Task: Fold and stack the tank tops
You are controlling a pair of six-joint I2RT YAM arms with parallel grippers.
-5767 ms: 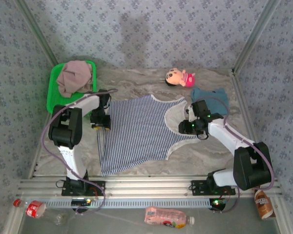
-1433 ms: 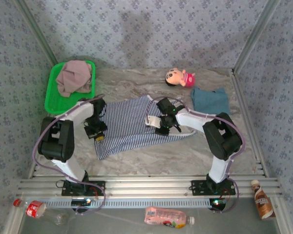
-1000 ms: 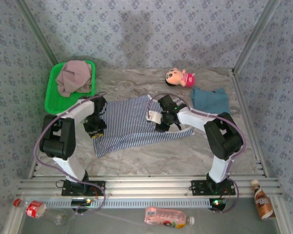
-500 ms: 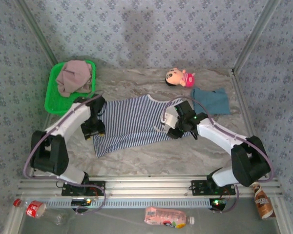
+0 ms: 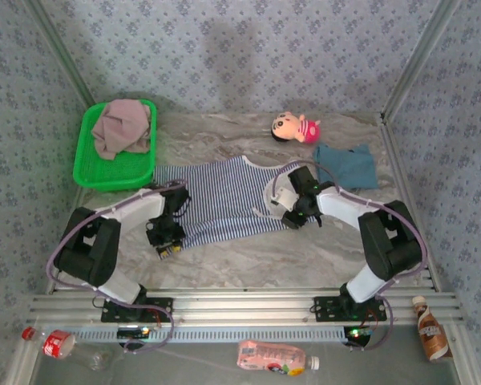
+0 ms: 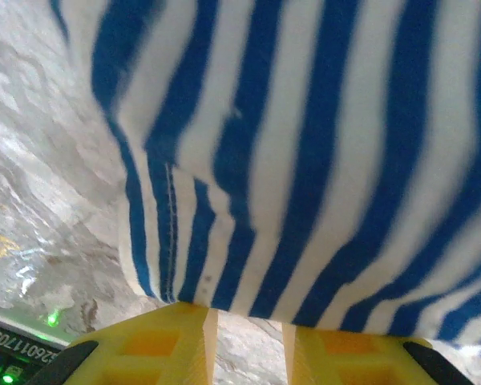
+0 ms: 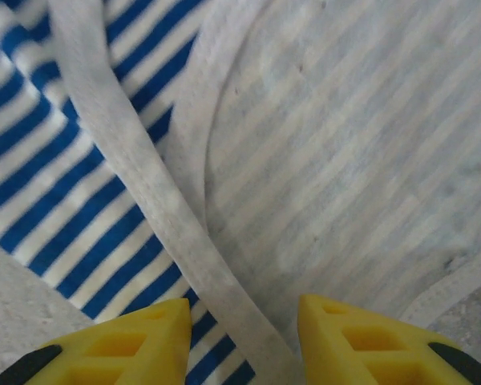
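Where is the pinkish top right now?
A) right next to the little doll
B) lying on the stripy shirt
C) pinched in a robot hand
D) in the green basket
D: the pinkish top sits bunched up inside the green basket at the far left corner of the table, away from the doll and both arms.

The marble-patterned table (image 5: 240, 257) carries a navy-and-white striped tank top (image 5: 224, 200) spread across its middle. A teal-blue tank top (image 5: 345, 166) lies crumpled at the far right. A pink plush doll (image 5: 295, 127) lies at the far edge and a green basket (image 5: 112, 178) at the far left.
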